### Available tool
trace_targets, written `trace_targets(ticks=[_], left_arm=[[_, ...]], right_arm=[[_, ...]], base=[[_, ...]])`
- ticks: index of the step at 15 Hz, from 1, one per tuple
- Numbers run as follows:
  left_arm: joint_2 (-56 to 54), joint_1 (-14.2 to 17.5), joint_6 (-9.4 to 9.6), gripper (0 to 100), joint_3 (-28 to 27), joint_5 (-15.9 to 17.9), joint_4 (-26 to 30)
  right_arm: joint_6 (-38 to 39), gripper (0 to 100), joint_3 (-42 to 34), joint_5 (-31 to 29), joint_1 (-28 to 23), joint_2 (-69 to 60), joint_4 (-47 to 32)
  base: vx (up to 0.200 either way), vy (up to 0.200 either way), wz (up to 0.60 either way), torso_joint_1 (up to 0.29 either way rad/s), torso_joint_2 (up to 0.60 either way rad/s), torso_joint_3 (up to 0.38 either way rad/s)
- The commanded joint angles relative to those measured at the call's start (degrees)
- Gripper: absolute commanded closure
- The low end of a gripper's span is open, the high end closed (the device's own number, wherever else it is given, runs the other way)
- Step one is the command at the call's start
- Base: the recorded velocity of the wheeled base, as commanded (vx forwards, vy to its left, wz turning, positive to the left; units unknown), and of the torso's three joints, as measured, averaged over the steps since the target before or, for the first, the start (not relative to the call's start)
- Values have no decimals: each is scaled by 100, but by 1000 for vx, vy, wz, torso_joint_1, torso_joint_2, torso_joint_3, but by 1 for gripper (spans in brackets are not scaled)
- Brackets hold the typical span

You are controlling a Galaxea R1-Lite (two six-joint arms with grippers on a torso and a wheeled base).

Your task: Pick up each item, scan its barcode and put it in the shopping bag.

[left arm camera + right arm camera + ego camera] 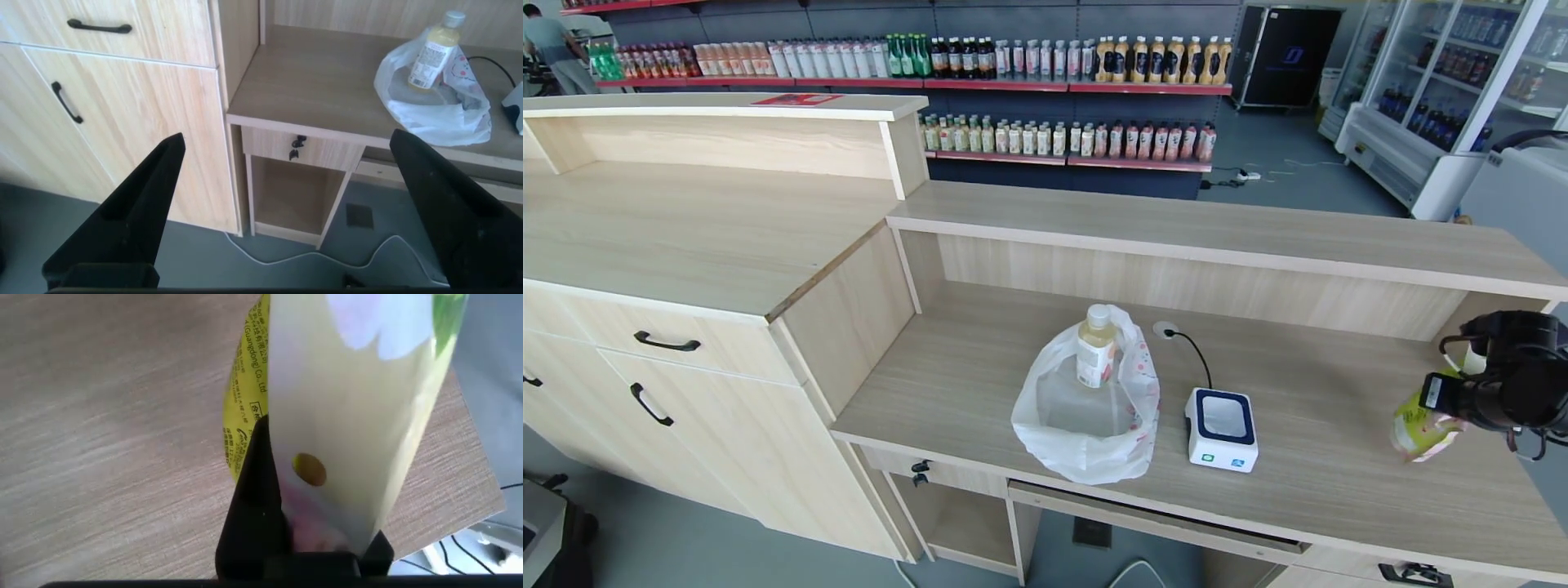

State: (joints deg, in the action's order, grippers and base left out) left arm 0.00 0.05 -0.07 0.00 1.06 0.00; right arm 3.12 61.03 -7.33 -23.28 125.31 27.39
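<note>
On the counter [980, 367], the shopping bag [1086, 425] stands open at mid-depth, near the front edge, with a bottle [1096, 347] upright inside. The scanner [1221, 429] sits just beside the bag on my right. Bare wood runs from the scanner to the right end; a raised ledge closes off the back. Over that right end, the right gripper [1437, 396] is clamped on a yellow-green snack pouch [1417, 425]; I cannot tell whether the pouch touches the wood. The left gripper [286, 139] hangs in front of the cabinets, fingers spread wide, holding nothing.
</note>
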Motion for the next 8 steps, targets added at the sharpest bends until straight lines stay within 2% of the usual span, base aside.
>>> trace_targets(ticks=[1, 4, 8], left_arm=[[0, 4, -1, 0, 0, -1, 0], [0, 4, -1, 0, 0, -1, 0], [9, 4, -1, 0, 0, -1, 0]], right_arm=[[-453, 100, -548, 733, 70, -1360, 12], [-980, 100, -1198, 2236, 114, -2775, -76], [-1376, 100, -1260, 6076, 184, -4023, -727]], base=[[0, 0, 0, 0, 0, 0], [0, 0, 0, 0, 0, 0], [0, 0, 0, 0, 0, 0]])
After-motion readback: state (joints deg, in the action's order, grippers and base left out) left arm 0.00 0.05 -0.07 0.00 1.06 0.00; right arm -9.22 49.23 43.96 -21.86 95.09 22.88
